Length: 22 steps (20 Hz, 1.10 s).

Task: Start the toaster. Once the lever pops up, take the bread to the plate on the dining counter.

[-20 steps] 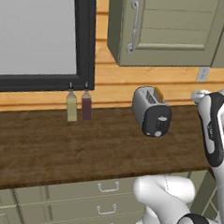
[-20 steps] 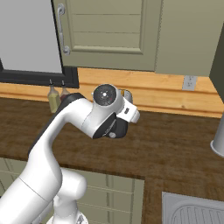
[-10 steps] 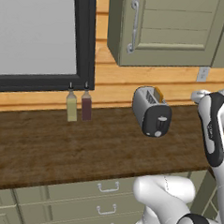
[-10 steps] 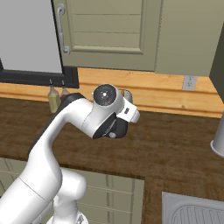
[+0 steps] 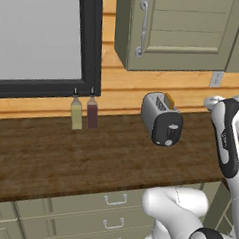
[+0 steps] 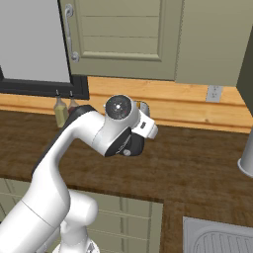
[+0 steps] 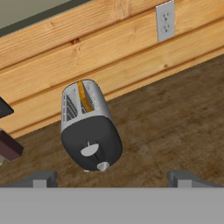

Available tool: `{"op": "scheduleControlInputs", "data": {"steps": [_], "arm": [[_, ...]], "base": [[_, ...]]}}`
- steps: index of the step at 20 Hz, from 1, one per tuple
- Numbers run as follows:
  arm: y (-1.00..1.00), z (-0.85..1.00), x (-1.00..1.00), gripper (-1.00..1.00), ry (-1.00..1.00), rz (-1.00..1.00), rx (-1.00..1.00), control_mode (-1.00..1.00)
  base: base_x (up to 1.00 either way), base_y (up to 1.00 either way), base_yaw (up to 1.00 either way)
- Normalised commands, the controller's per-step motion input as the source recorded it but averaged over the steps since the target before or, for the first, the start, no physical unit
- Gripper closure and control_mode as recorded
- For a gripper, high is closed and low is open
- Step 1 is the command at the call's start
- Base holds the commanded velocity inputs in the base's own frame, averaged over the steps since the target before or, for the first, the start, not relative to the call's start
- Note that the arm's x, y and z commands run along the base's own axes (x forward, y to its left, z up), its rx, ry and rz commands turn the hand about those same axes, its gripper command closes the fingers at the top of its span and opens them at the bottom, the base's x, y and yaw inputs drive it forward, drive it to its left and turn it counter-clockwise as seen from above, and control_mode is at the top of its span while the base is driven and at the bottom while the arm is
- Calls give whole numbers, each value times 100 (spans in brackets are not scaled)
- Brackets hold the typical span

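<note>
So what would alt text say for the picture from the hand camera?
A silver toaster with bread in one slot stands on a dark wood worktop before a wooden wall with a socket; the tool is open.

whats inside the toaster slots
One slot of the toaster holds the bread, its golden top edge showing; the lower part is hidden inside. The other slot looks empty.

Brushed-metal toaster (image 7: 89, 127) w/ matt black plastic end; dark wood-grain worktop (image 5: 64, 158); pale wood-plank wall (image 7: 109, 48).

Bread (image 7: 84, 97) mostly sunk inside toaster (image 7: 89, 129) slot
</note>
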Motion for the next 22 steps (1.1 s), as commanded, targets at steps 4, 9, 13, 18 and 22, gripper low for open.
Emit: {"op": "scheduleControlInputs", "data": {"steps": [4, 9, 13, 18, 22], "arm": [[0, 0, 0, -100, 0, 0, 0, -100], [0, 0, 0, -100, 0, 0, 0, -100], [0, 0, 0, -100, 0, 0, 0, -100], [0, 0, 0, -100, 0, 0, 0, -100], [0, 0, 0, -100, 0, 0, 0, -100]], "base": [[0, 0, 0], [0, 0, 0], [0, 0, 0], [0, 0, 0], [0, 0, 0]]}}
